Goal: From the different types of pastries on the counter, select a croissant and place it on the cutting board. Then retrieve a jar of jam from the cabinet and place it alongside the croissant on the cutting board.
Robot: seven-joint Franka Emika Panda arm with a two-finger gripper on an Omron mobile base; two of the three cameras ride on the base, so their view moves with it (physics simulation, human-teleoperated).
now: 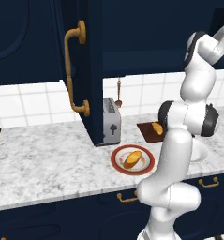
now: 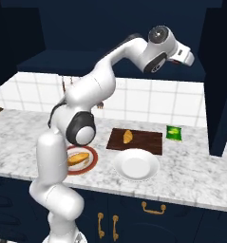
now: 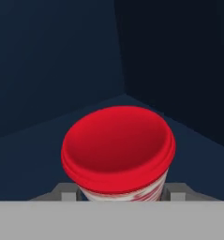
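Reaching deep into the cabinet (image 1: 80, 70), I have the jar of jam (image 3: 118, 150) dead ahead on the dark shelf — its red lid at the centre of my hand view, my fingers at four and eight o'clock beside its pale body. They look narrowed onto it, though I cannot tell if they grip. I judge it rigid, smooth, fairly weighty and breakable — best taken squarely on the body below the lid.
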